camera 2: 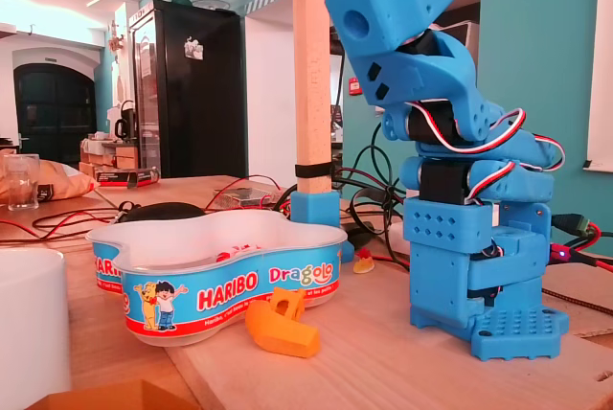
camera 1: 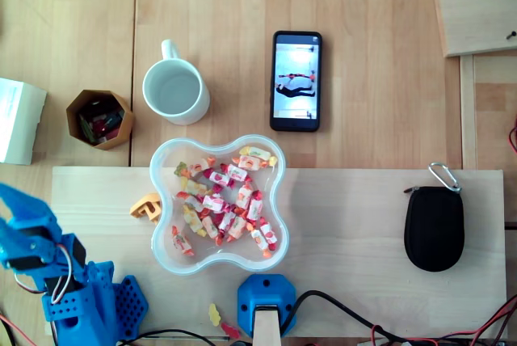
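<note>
A blue robot arm (camera 2: 460, 190) sits folded on its base at the near left corner of a pale wooden board (camera 1: 363, 217) laid on the bench (camera 1: 371, 55), seen in the overhead view. Its hand (camera 1: 14, 204) points toward the left edge of that view, clear of everything on the board; whether its fingers are apart or together cannot be made out.

Nearest to the hand is a small orange plastic piece (camera 1: 145, 205), lying on the board just beside the left wall of a wavy-edged clear tub (camera 1: 155, 188) and well apart from the hand. The fixed view shows the orange piece (camera 2: 281, 324) lying in front of the tub (camera 2: 220, 285), which carries a Haribo label. The tub holds a loose, low layer of wrapped sweets (camera 1: 222, 208).

Behind the tub stand a white mug (camera 1: 174, 91), a six-sided cardboard cup (camera 1: 99, 118) and a white box (camera 1: 18, 120), with a phone (camera 1: 296, 81) lying face up to the right. A black zip pouch (camera 1: 434, 229) rests at the board's right end. A wooden post (camera 2: 311, 75) rises from a blue foot (camera 1: 265, 301) at the near edge, with two loose sweets (camera 1: 218, 318) beside it.
</note>
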